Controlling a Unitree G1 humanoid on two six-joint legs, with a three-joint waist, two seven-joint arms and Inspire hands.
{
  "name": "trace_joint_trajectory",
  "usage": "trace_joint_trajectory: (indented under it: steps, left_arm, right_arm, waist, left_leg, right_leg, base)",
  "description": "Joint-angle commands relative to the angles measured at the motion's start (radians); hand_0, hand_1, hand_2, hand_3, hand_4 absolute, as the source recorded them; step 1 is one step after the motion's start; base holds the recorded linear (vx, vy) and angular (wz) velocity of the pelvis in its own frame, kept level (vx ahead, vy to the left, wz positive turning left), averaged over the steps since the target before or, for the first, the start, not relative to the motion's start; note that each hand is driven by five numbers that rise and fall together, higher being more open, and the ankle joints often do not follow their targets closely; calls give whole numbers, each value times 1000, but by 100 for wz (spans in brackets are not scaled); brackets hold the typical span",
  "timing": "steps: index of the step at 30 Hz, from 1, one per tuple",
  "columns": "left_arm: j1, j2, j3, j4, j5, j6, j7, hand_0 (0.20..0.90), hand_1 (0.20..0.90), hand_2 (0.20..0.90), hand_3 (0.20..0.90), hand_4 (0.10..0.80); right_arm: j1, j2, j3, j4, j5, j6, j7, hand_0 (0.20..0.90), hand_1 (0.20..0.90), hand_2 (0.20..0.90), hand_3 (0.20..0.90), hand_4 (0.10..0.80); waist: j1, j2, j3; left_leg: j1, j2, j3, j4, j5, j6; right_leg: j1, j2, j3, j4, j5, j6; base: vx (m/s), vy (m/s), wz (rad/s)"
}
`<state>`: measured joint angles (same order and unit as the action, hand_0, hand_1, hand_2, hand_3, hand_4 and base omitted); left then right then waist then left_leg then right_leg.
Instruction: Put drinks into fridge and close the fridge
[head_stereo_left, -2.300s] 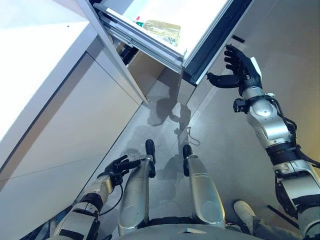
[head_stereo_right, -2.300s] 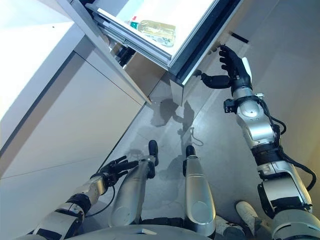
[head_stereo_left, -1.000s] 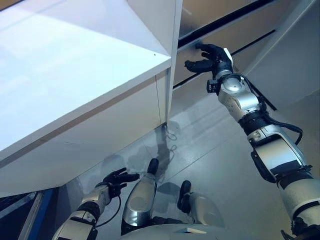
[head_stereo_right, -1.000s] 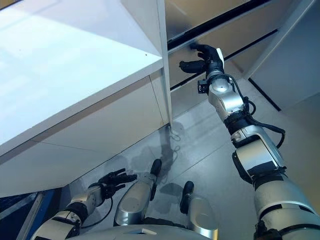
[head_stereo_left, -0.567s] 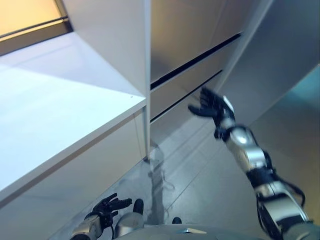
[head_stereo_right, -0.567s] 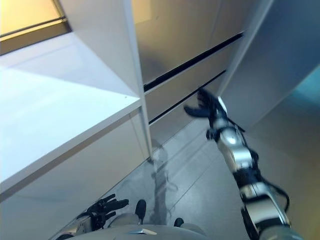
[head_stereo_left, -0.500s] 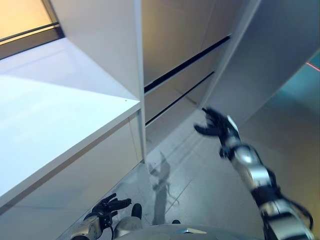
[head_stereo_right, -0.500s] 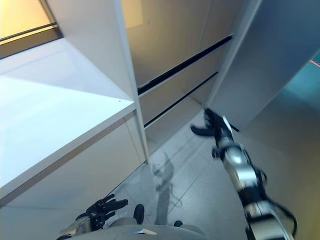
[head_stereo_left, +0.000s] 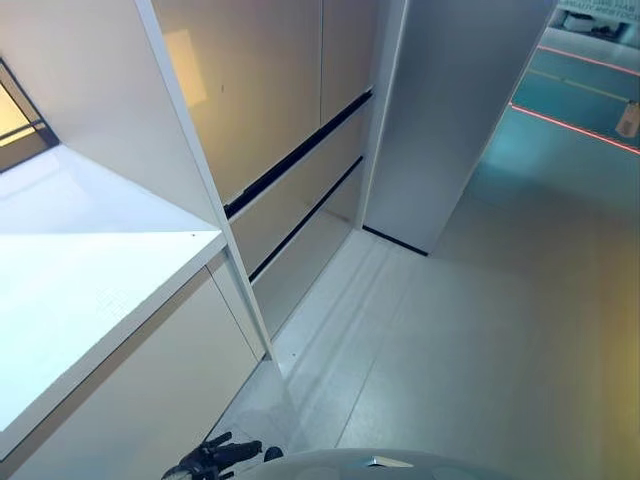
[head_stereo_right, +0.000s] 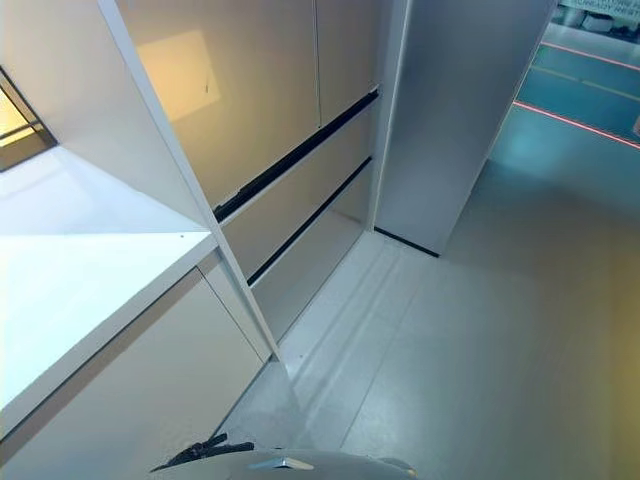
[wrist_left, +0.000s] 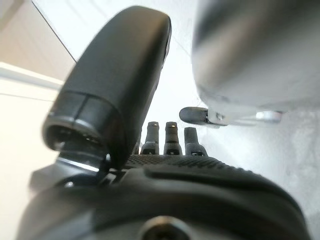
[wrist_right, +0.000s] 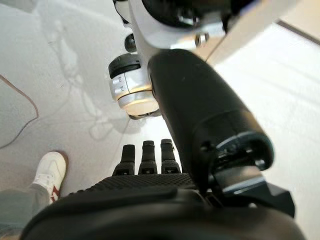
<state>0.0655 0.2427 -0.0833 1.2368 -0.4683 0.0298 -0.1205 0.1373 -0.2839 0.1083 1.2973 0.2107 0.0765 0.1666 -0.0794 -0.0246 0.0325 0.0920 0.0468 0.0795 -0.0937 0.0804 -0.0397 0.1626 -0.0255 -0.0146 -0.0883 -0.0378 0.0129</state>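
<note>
Fridge front (head_stereo_left: 290, 175) beyond both hands looks shut, so probably finished; left hand (head_stereo_left: 215, 459) and right hand (wrist_right: 145, 160) hang slack-fingered, empty.

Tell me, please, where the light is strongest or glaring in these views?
Left eye view: the white countertop glares brightest, and a warm patch of light sits on the cabinet front. Left wrist view: the surroundings past the left hand are washed out white.
</note>
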Motion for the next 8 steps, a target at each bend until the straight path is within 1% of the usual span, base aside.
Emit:
trace_joint_trajectory:
  steps: [1, 4, 6, 8]
  left_arm:
    - [-71, 0, -16, 31, 41, -57, -7, 900, 900, 900, 900, 800]
    - [-73, -6, -29, 29, 50, -53, 9, 900, 900, 900, 900, 800]
    - [-75, -9, -35, 29, 31, -54, 14, 900, 900, 900, 900, 800]
    - [-80, -11, -43, 21, 32, -33, 17, 900, 900, 900, 900, 800]
  right_arm:
    - [-120, 14, 27, 11, -23, 25, 55, 900, 900, 900, 900, 800]
    - [-125, 21, 48, 8, -17, 40, 42, 900, 900, 900, 900, 800]
    - [-127, 24, 55, 6, -19, 55, 34, 900, 900, 900, 900, 800]
    - [-128, 26, 59, 6, -20, 62, 33, 900, 900, 900, 900, 800]
  waist:
    - [27, 8, 36]
    - [29, 8, 32]
    - [29, 10, 30]
    - [30, 10, 27]
  left_leg:
    - [21, -58, 18, 34, -140, 56]
    - [26, -59, 15, 33, -143, 56]
    - [29, -58, 14, 31, -143, 56]
    - [32, -59, 11, 32, -147, 56]
  right_leg:
    - [-77, -2, -79, 45, 25, 46]
    - [-69, -2, -82, 43, 20, 48]
    - [-67, -1, -81, 43, 19, 49]
    - [-63, -2, -84, 45, 15, 50]
  base:
    - [0, 0, 0]
    - [0, 0, 0]
    - [0, 0, 0]
    - [0, 0, 0]
